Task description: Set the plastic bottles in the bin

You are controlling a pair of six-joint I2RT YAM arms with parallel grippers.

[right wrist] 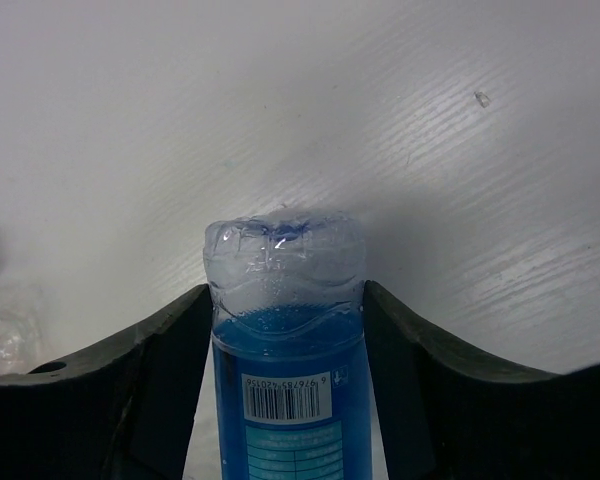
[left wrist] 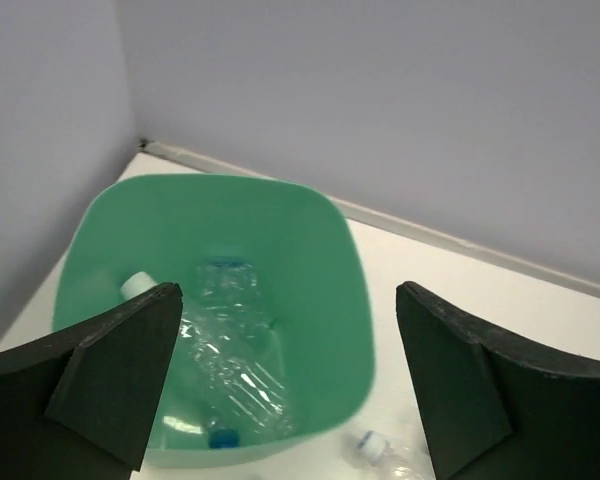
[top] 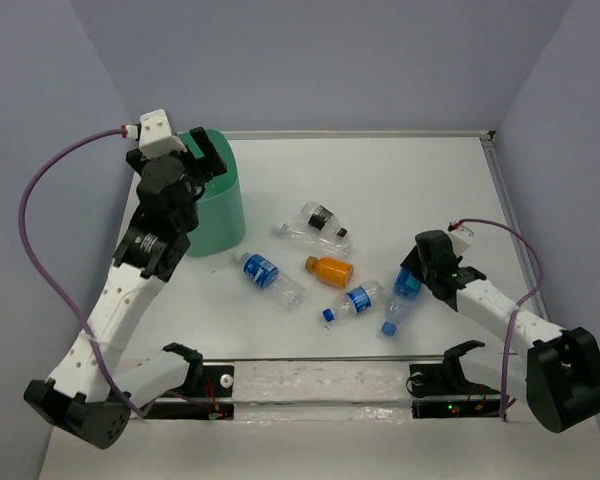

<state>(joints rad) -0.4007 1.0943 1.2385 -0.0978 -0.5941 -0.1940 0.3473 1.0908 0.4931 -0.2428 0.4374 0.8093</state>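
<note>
— How are the arms (top: 115, 300) finished?
— White links and black joints are seen; a purple cable (top: 23, 215) is attached at each wrist.
— And the left gripper (left wrist: 288, 300)?
— Black wedge fingers (left wrist: 115, 385), seemingly matte.

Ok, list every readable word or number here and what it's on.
Nothing reads cleanly.
Barcode digits on the blue-labelled bottle: upside down, too small to trust.
Fine print below them: blurred.
Labels on the loose bottles, top view: too small.

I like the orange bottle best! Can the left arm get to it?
Probably yes. The left gripper hangs open over the bin, holding nothing, and the orange bottle lies mid-table with nothing on top of it.
</note>
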